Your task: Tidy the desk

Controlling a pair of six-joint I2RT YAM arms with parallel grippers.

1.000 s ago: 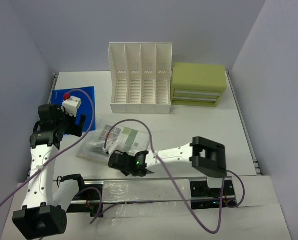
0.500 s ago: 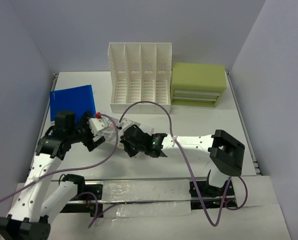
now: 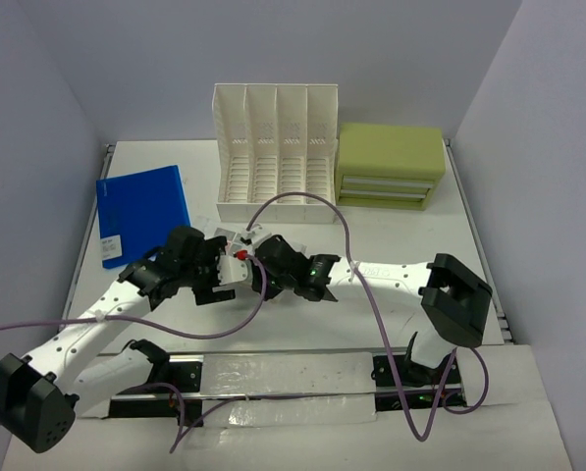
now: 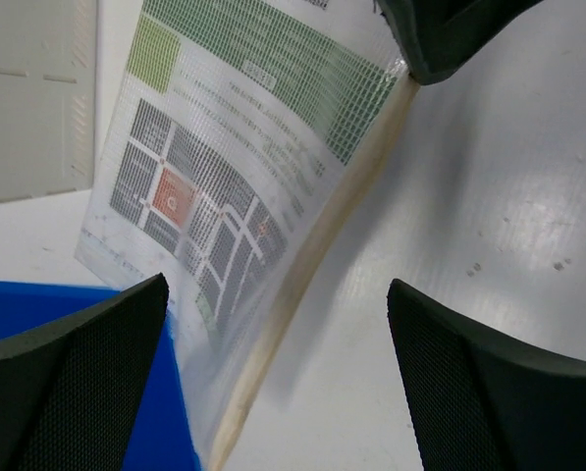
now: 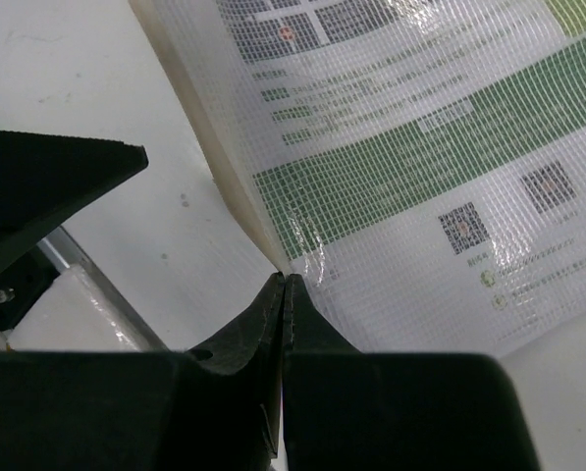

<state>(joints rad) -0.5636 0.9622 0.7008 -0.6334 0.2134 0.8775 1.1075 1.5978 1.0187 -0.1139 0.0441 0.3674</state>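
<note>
A clear mesh document pouch (image 4: 243, 167) with a printed green and grey sheet stands tilted on its long edge on the white desk (image 3: 391, 255). My right gripper (image 5: 286, 280) is shut on the pouch's (image 5: 420, 147) lower edge and holds it up; in the top view it (image 3: 260, 257) is at mid-desk. My left gripper (image 4: 278, 383) is open, its jaws wide apart astride the pouch's near end without touching it. In the top view it (image 3: 226, 269) faces the right gripper closely, and the two hide most of the pouch.
A blue folder (image 3: 140, 211) lies flat at the left, its corner beside my left finger (image 4: 180, 422). A white slotted file rack (image 3: 276, 152) and a green drawer box (image 3: 391, 165) stand at the back. Purple cables loop over both arms.
My left arm swung right, off the blue folder, to the pouch. My right gripper already held the pouch's edge; it moved up and back, lifting the edge higher.
</note>
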